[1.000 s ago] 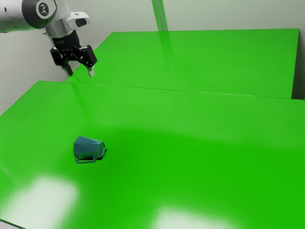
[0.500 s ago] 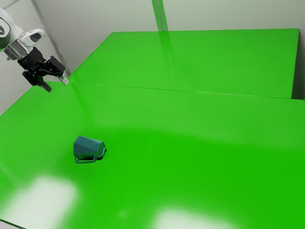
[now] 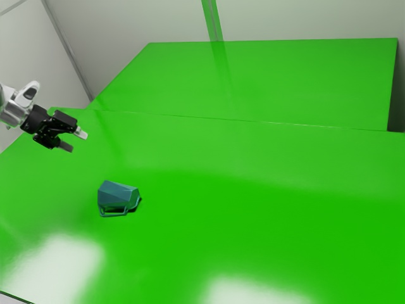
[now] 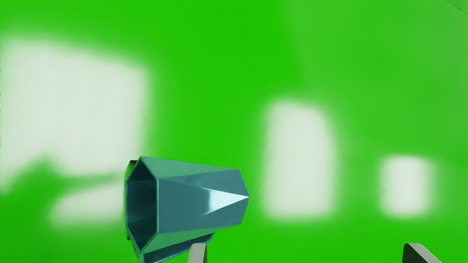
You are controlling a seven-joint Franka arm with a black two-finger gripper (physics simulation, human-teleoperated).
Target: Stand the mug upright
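Lying sideways, the mug (image 4: 199,204) (dark inside) rests on the table (image 3: 253,221).

In the exterior view's lower left I see my mug (image 3: 118,193), teal, glossy and faceted, lying on its side, its handle (image 4: 173,250) toward the frame's bottom.

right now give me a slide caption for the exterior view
Teal mug on its side on a green table, open claw toward the view's left.

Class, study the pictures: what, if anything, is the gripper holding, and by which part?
Nothing is held: the gripper hangs open, and the mug lies on the table.
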